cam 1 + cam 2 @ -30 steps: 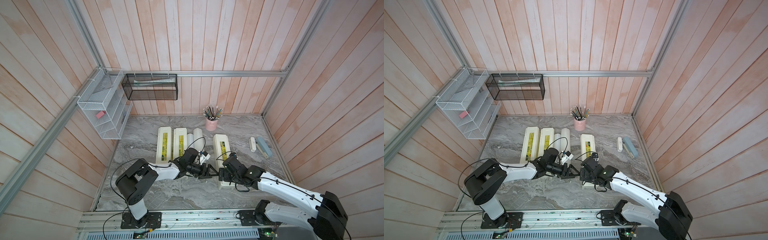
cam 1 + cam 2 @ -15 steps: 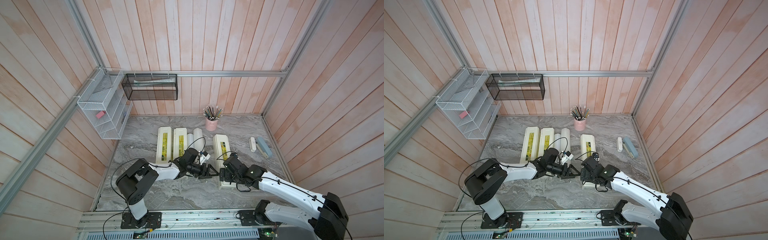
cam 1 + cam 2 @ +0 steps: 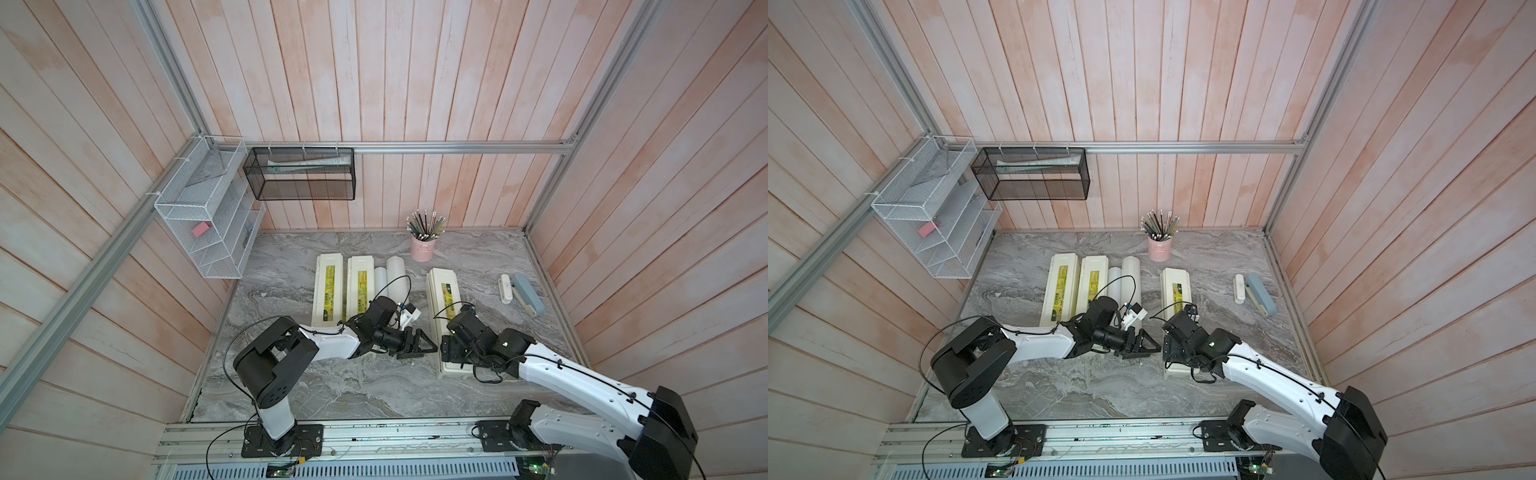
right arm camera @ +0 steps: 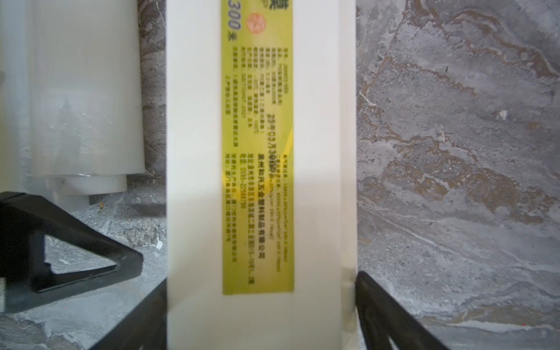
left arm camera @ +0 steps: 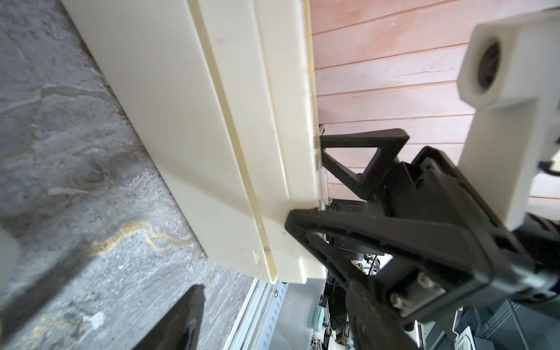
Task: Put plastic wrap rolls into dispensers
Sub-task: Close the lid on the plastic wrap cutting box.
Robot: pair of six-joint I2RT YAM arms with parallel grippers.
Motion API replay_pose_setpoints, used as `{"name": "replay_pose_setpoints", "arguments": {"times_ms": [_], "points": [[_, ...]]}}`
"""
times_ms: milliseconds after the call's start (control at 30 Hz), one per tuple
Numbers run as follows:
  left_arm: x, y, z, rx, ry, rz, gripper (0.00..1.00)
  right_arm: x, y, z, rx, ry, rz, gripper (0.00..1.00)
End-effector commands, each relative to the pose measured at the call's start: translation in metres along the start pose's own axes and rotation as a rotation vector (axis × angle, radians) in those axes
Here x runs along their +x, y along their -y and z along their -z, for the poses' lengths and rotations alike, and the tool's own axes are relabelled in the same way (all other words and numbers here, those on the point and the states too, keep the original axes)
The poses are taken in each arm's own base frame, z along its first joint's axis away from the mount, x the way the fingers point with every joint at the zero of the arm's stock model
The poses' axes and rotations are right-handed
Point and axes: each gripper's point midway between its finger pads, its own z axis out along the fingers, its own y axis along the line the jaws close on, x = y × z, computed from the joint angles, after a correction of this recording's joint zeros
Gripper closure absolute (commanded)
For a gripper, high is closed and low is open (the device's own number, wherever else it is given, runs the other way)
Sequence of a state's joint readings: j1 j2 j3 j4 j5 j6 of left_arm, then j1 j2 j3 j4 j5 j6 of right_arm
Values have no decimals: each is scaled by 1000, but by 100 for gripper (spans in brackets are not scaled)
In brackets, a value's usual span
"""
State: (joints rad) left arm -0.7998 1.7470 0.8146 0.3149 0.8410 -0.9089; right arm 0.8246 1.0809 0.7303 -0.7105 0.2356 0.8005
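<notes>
Three cream dispensers lie lengthwise on the marble top, lids shut: two side by side (image 3: 328, 291) (image 3: 360, 286) and one apart to the right (image 3: 442, 291). Between them lie a thin plastic wrap roll (image 3: 380, 282) and a thicker one (image 3: 397, 274). My right gripper (image 4: 262, 318) straddles the near part of the right dispenser (image 4: 197, 151), with a black finger (image 4: 388, 315) pressed against each long side. My left gripper (image 3: 422, 347) stands open and empty just left of that dispenser (image 5: 181, 106), pointing at its side.
A pink pencil cup (image 3: 423, 249) stands at the back. A grey-blue stapler (image 3: 528, 295) and a small white object (image 3: 505, 289) lie at the right. A white mesh rack (image 3: 208, 232) and a black mesh basket (image 3: 299, 172) hang on the walls.
The right gripper's jaws have narrowed onto the sides of the right dispenser. Both arms have otherwise stayed in place.
</notes>
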Motion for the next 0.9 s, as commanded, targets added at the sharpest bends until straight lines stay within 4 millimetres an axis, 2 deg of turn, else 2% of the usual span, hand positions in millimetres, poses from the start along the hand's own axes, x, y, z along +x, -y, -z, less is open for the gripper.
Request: {"name": "replay_pose_setpoints", "arguments": {"times_ms": [0,200,467,633,767,867], "points": [[4,-4,-4,13,-21,-1,24,-10,-6,10,0,21,16,21],[4,-4,-4,16,-19,0,24,-16,-10,15,-5,24,23,22],[-3,-9,4,17,19,22,24,-5,-16,5,-31,-20,26,18],[-12,-10,11,21,54,40,17,2,-17,-2,-40,-42,29,11],[-15,0,10,56,54,29,16,6,-24,-4,-77,-62,34,10],[-12,-2,9,58,57,35,14,6,-27,-5,-93,-65,37,10]]}}
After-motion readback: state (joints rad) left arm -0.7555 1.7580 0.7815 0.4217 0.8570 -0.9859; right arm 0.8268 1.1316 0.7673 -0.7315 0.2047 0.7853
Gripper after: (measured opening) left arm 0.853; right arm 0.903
